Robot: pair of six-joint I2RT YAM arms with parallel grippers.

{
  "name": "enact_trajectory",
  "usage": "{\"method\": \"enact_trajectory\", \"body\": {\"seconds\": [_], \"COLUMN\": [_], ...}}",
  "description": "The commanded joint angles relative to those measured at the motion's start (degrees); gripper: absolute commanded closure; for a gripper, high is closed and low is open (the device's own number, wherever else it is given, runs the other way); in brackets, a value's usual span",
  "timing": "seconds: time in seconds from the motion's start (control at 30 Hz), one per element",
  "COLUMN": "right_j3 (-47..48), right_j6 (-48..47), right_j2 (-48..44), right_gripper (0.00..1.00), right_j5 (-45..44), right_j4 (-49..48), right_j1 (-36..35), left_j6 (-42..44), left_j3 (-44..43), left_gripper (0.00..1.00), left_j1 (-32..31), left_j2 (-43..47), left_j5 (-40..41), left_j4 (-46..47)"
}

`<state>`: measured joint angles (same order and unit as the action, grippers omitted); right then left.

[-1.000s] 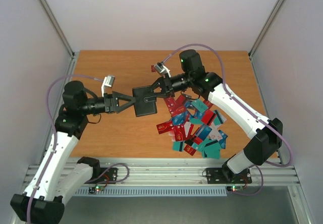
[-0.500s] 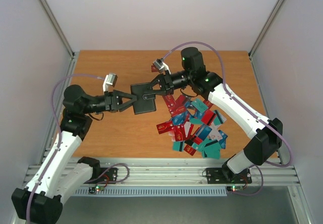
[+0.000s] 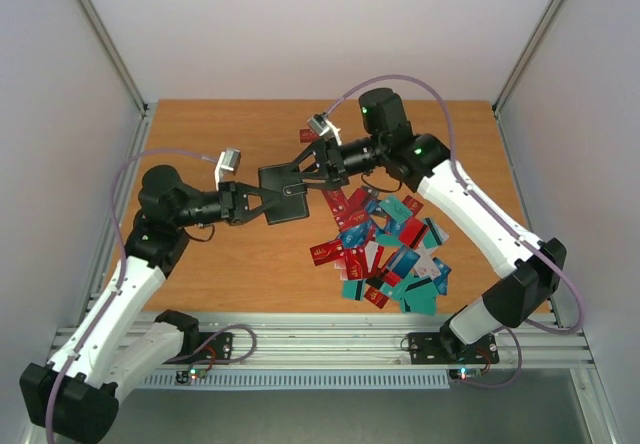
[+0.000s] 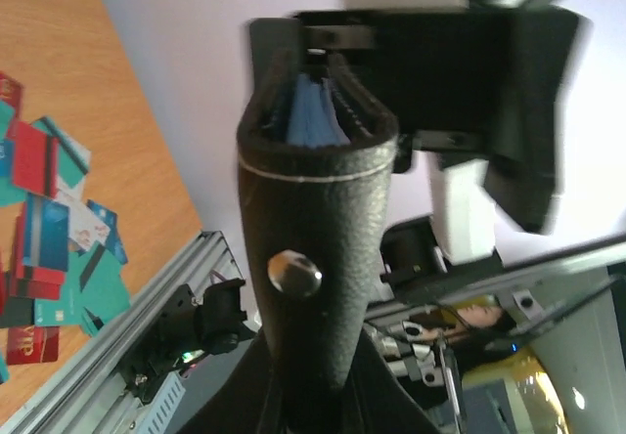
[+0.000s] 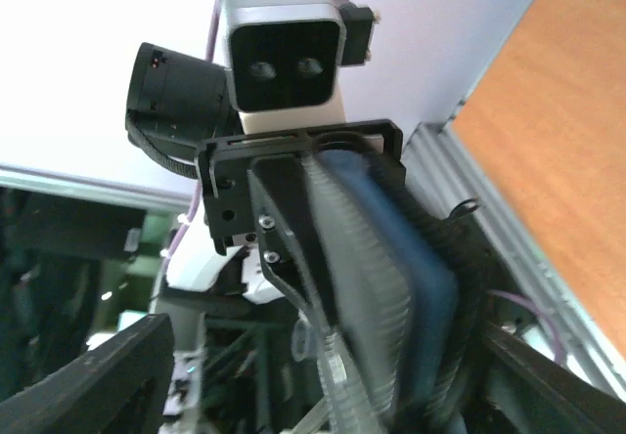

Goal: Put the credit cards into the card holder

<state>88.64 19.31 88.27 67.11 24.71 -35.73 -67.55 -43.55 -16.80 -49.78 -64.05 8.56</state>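
The black card holder (image 3: 285,194) hangs in the air between both arms, above the table. My left gripper (image 3: 258,204) is shut on its near-left edge. In the left wrist view the card holder (image 4: 318,209) rises edge-on from my left gripper (image 4: 318,400), with a blue card (image 4: 311,116) in its fold. My right gripper (image 3: 318,171) stands open at the holder's right side. In the right wrist view the card holder (image 5: 445,258) and its blue card (image 5: 406,258) sit between the spread fingers of my right gripper (image 5: 323,385). The loose credit cards (image 3: 385,249) lie heaped on the wooden table.
One red card (image 3: 303,136) lies apart at the back of the table (image 3: 210,144). Metal frame posts and grey walls close in the table's sides. The aluminium rail (image 3: 320,339) with both arm bases runs along the near edge.
My left gripper has moved right and closed on the card holder. My right gripper has opened and let the holder go. The holder has shifted slightly toward the back.
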Motion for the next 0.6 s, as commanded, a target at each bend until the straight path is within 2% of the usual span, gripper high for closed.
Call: {"method": "enact_trajectory", "body": {"seconds": [0.0, 0.13, 0.27, 0.37, 0.57], "right_j3": [9.6, 12.6, 12.6, 11.8, 10.9], "right_j6": [-19.1, -25.1, -27.3, -26.5, -23.3], "right_j2": [-1.3, -1.7, -2.8, -3.9, -4.1], "right_gripper": [0.17, 0.17, 0.18, 0.19, 0.22], "right_j5": [-15.5, -30.3, -37.0, -39.3, -44.7], "right_j4": [27.8, 39.7, 44.1, 44.8, 43.7], "right_j1": [-0.3, -0.2, -0.3, -0.5, -2.2], "left_j6": [11.3, 22.9, 29.0, 30.2, 28.0], "left_j3": [-5.2, -10.5, -13.1, -14.0, -14.1], "left_gripper": [1.0, 1.0, 1.0, 1.0, 1.0], "left_j1": [-0.1, -0.1, -0.2, -0.4, -2.6], "left_j2": [1.5, 0.5, -2.2, -3.6, -4.6], "left_j5": [7.8, 18.5, 25.9, 28.4, 34.9], "left_j4": [-18.5, -37.4, -46.5, -48.8, -47.8]}}
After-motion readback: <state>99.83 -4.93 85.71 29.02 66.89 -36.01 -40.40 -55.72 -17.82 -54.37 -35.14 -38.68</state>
